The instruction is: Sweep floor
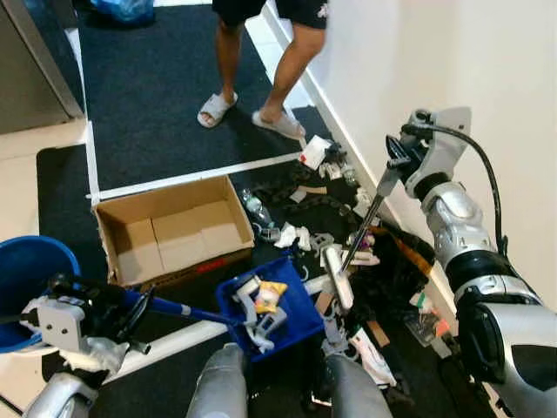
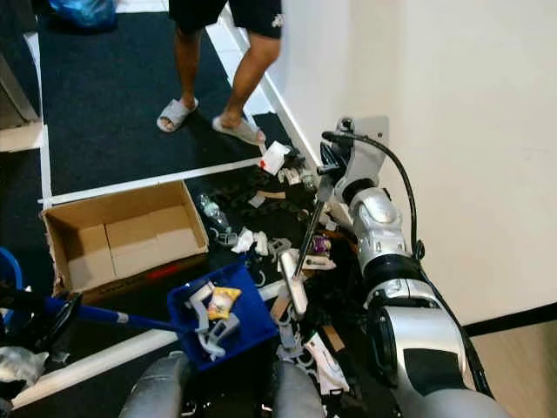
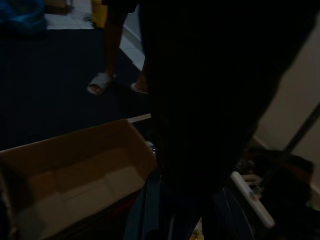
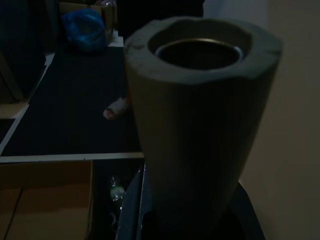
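Right end effector (image 1: 393, 164) grips the broom handle (image 1: 364, 222) beside the wall; the broom head (image 1: 336, 277) rests in litter (image 1: 300, 237) next to the blue dustpan (image 1: 270, 306), whose blue handle (image 1: 170, 306) the left end effector (image 1: 104, 300) grips. Right wrist view adds the handle's hollow grey end (image 4: 200, 55). The eye views add an open cardboard box (image 1: 165, 231) and a person's sandalled feet (image 1: 248, 111).

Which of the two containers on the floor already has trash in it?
The blue dustpan, holding white scraps and a yellow wrapper. The cardboard box beside it lies open and bare inside.
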Controlling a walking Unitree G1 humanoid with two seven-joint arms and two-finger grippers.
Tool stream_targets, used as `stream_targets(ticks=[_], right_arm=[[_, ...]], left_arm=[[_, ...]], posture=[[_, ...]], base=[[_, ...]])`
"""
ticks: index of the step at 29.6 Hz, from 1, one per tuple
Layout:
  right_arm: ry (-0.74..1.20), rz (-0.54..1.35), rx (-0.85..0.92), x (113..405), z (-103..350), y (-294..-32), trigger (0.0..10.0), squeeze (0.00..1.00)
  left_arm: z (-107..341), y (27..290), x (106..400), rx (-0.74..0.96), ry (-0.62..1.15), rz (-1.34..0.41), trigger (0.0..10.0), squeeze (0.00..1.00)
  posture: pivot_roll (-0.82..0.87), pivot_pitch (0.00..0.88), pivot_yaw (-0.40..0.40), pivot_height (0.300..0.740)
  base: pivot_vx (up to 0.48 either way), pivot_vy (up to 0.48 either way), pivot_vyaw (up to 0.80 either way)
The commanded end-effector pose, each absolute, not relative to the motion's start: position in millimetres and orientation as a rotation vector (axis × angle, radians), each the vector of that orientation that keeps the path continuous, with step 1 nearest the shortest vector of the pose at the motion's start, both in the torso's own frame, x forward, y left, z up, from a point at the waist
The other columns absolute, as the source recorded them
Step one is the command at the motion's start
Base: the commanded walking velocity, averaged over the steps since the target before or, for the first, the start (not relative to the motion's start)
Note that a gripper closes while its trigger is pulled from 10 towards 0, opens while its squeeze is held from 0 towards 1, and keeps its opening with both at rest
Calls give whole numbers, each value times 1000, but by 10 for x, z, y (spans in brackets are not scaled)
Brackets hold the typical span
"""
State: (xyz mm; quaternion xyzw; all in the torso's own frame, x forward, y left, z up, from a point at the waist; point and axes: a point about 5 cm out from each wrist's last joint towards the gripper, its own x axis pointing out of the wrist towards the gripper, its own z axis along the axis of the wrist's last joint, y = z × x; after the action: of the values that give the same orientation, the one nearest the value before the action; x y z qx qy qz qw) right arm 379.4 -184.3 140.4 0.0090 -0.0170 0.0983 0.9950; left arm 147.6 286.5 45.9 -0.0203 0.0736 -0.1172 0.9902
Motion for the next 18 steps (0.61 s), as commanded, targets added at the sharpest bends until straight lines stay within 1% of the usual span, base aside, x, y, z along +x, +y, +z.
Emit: stream_targets(ticks=[1, 4, 11, 14, 16, 18], right_arm=[[-50, 199, 31, 3820, 1456, -1829, 10000, 0], [-48, 193, 61, 3823, 1439, -1807, 10000, 0], [-51, 164, 113, 3816, 1400, -1769, 10000, 0], [-51, 159, 118, 3810, 1385, -1767, 10000, 0], [-48, 149, 124, 3797, 1358, -1773, 10000, 0], [-39, 131, 140, 3783, 1319, -1784, 10000, 0]], left_arm=[[458, 2838, 1465, -24, 166, -247, 10000, 0], [470, 2789, 1530, -30, 170, -256, 10000, 0], [502, 2541, 1883, -31, 153, -357, 10000, 0], [513, 2518, 1941, -23, 150, -373, 10000, 0], [543, 2508, 2036, -14, 138, -386, 10000, 0], [580, 2491, 2186, 0, 126, -401, 10000, 0]], posture=[[384, 115, -179, 740], [388, 106, -168, 740], [377, 77, -127, 740], [369, 63, -110, 740], [366, 52, -104, 740], [357, 19, -89, 740]], base=[[0, 0, 794], [0, 0, 790], [0, 0, 788], [0, 0, 788], [0, 0, 788], [0, 0, 788]])
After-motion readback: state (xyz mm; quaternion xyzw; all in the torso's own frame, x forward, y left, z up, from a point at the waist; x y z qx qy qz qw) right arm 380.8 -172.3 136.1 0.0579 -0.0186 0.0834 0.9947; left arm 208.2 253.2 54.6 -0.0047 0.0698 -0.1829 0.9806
